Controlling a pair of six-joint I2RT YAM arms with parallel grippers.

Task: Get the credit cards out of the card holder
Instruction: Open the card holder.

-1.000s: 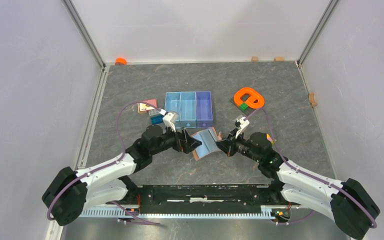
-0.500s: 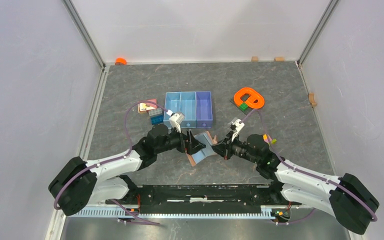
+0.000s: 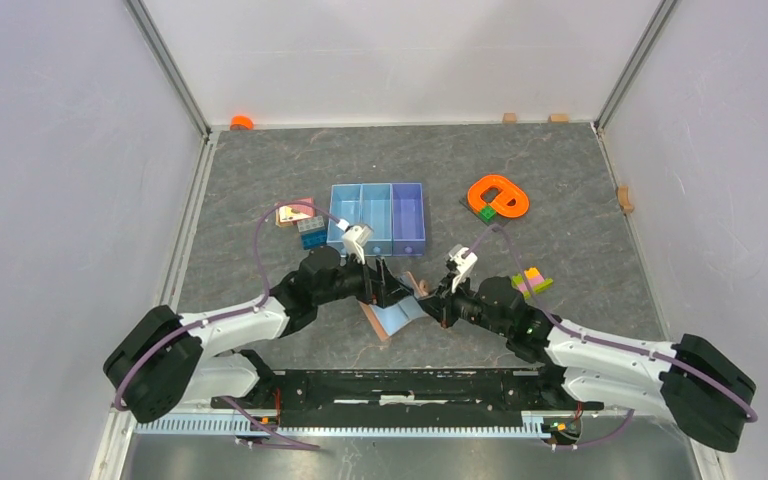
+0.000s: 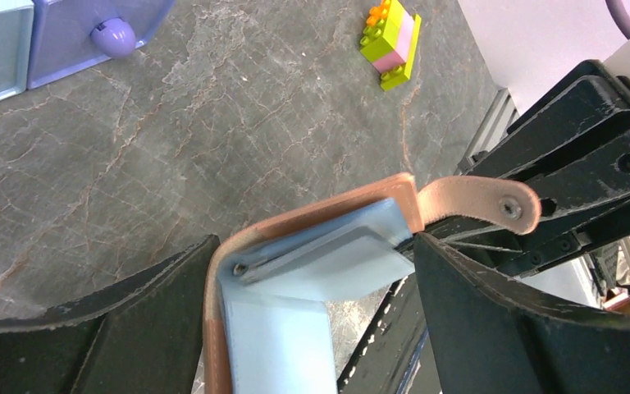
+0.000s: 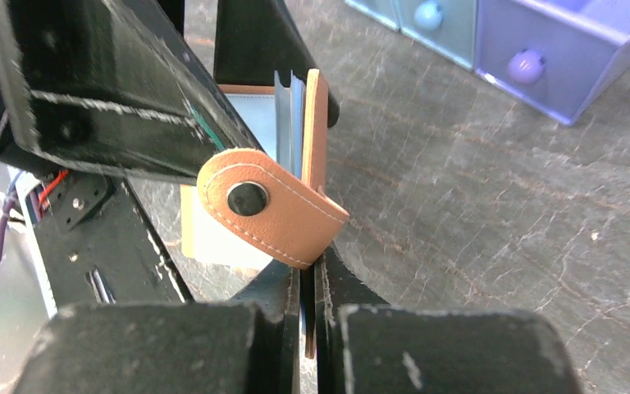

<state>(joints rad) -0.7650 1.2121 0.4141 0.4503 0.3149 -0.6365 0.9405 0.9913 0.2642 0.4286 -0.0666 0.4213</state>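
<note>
The card holder (image 3: 393, 314) hangs opened into an angle, salmon-brown outside, light blue pockets (image 4: 328, 263) inside. My right gripper (image 5: 308, 295) is shut on the edge of one flap, just below the closure tab (image 5: 272, 205). In the top view the right gripper (image 3: 430, 300) holds that flap from the right. My left gripper (image 4: 312, 320) is open, its two fingers wide apart on either side of the holder's fold, and in the top view this left gripper (image 3: 388, 288) sits over the holder. The credit cards are hidden.
A blue three-compartment tray (image 3: 378, 218) stands behind the grippers. An orange ring-shaped piece (image 3: 498, 196) lies at the back right, a pink-and-green brick stack (image 3: 530, 281) to the right, and a pink block (image 3: 295, 213) with small bricks (image 3: 311, 232) to the left.
The right gripper has carried the card holder leftward and nearer the arm bases. The left gripper has moved in so the holder's fold now lies between its open fingers.
</note>
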